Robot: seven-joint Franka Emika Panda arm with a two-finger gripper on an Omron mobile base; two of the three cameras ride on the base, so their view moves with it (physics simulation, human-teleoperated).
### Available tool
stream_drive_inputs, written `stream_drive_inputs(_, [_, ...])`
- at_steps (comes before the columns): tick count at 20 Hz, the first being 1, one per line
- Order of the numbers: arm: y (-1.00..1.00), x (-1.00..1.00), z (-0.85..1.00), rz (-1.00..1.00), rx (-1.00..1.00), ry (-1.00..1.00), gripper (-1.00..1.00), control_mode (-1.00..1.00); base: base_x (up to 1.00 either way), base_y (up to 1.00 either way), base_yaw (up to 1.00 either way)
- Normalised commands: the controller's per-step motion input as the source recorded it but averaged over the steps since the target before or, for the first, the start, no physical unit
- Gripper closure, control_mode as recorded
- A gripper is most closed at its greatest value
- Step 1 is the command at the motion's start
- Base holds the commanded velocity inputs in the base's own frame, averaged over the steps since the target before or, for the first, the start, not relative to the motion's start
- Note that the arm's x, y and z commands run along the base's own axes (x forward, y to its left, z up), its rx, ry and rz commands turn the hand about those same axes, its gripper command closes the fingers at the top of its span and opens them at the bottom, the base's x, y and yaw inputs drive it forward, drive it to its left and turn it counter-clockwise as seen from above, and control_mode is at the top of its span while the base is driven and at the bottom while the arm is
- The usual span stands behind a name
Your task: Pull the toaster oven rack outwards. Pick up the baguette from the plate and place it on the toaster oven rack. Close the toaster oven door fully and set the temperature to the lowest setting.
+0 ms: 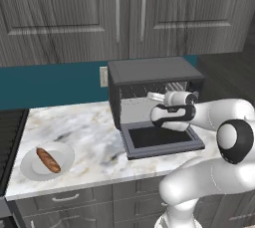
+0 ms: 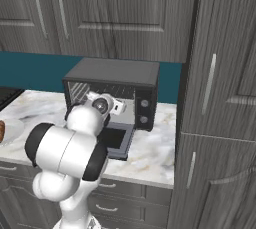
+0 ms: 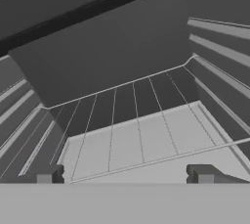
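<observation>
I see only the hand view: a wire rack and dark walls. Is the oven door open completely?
Observer: Yes, the toaster oven door lies flat on the counter, below the arm.
Operator: Where is the baguette?
Observer: The baguette lies on the plate, at the counter's left end, far from the toaster oven.
Operator: Has the hand reached inside?
Observer: The gripper sits at the cavity mouth, fingers open, just before the toaster oven rack.
</observation>
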Motion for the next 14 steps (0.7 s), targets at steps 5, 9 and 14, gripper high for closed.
stream_drive_inputs(5, [-0.03, 0.00, -0.25, 0.00, 0.01, 0.00, -1.00, -1.00, 0.00, 0.00, 0.00])
stream_drive_inputs(9, [0.00, 0.06, -0.06, 0.00, 0.02, 0.00, -1.00, -1.00, 0.00, 0.00, 0.00])
stream_drive_inputs(14, [0.00, 0.15, 0.00, 0.00, 0.05, 0.00, -1.00, -1.00, 0.00, 0.00, 0.00])
